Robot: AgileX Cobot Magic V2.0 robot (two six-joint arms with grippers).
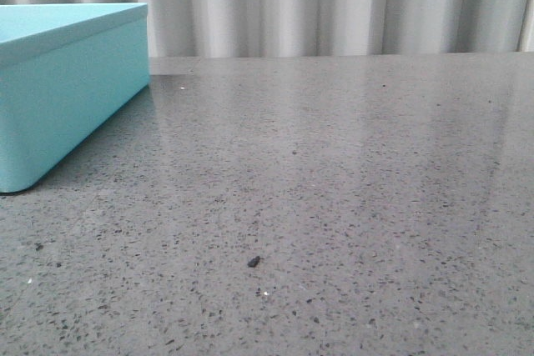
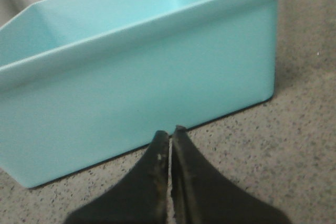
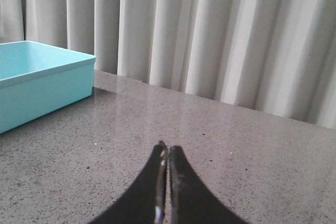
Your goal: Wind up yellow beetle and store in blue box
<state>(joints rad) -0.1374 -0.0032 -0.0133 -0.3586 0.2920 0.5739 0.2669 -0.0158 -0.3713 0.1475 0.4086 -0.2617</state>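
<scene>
1. Surface: grey speckled stone-look worktop (image 1: 334,206), glossy, with faint reflections. A small dark speck (image 1: 254,262) lies near the front, centre.
2. Room: pale pleated curtain (image 1: 334,6) runs along the far edge of the worktop, full width.
3. Blue box (image 1: 58,97) sits far left on the worktop, open top, light turquoise, rounded corners. What shows of its inside in the wrist views is bare wall.
4. Cut off: front view crops the box at the left edge, so only its right part shows. Left wrist view crops it too; the box floor is not visible from either wrist camera.
5. Yellow beetle: not visible in any view. Cannot tell where it is.
6. Neither arm shows in the front view; the hands appear only in their own wrist cameras.
7. Left hand (image 2: 170,135): fingers pressed together, only a thin seam between them, nothing held. Tips sit low over the worktop, just beside the box's outer wall; contact with the wall cannot be told.
8. Right hand (image 3: 167,150): fingers together, holding nothing, over bare worktop, well apart from the box, pointing toward the curtain.
</scene>
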